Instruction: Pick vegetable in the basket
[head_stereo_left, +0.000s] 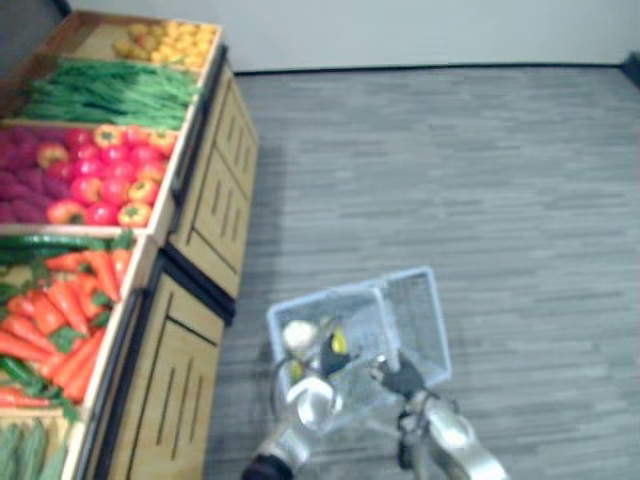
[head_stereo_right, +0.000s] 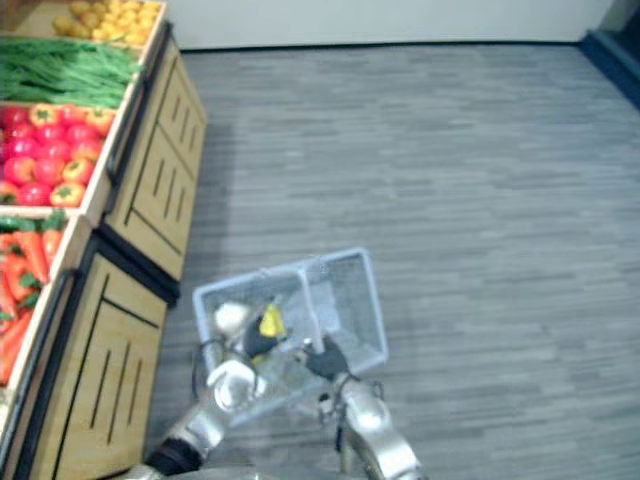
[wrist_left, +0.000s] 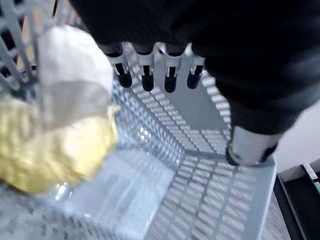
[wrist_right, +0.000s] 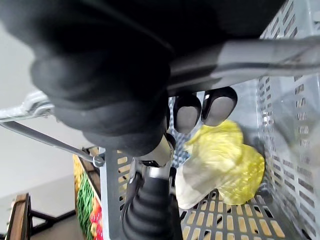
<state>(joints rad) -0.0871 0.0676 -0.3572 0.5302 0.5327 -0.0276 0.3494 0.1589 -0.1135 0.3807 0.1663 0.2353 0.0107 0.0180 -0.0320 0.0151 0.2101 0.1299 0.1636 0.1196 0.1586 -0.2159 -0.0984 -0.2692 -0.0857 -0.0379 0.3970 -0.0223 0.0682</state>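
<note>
Since white-and-yellow leafy cabbage (wrist_right: 220, 160) already lies on bottom of grey-blue plastic mesh basket (head_stereo_left: 418, 305), just beside left robot hand (wrist_left: 170, 75), placing looks done. Judged left to do: lift hand out, fetch more if wanted. Left robot hand reaches down inside basket, fingers relaxed and apart, holding nothing. Right robot hand (wrist_right: 187, 112) sits to right of cabbage, fingers curled round basket's thin plastic handle (wrist_right: 260, 52).
</note>
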